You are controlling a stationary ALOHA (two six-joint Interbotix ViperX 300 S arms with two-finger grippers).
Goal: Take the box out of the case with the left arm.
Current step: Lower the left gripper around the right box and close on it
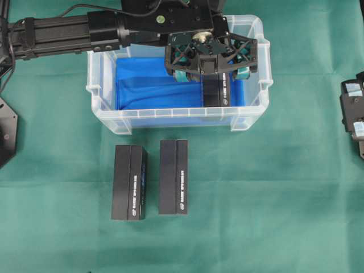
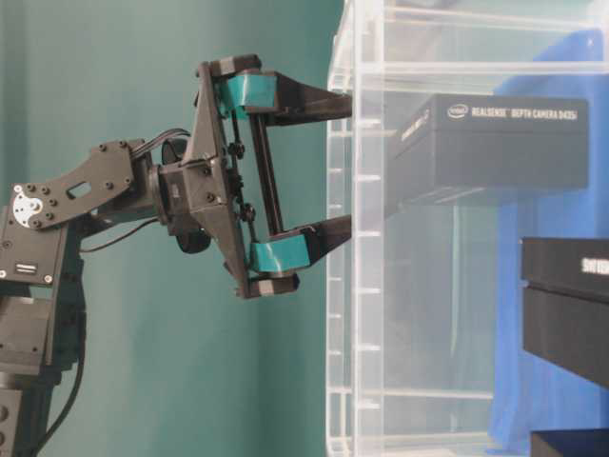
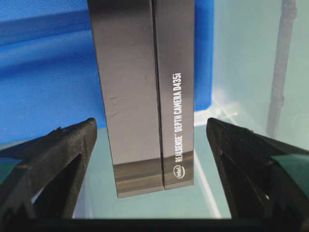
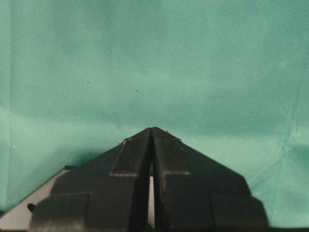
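Two black boxes (image 1: 129, 182) lie on the green worktop (image 1: 256, 216) in front of the case (image 1: 176, 116). Inside, at its right end, lies the remaining box (image 1: 218, 94), with the left gripper (image 1: 211, 73) spread wide over it, holding nothing. Best to lower squarely so a finger passes each long side, then pinch its middle before lifting clear of the rim.

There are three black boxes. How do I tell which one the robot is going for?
Find the clear plastic case with the blue sheet inside. One black box lies at its right end, under the open left gripper. The other two boxes lie outside on the green cloth.
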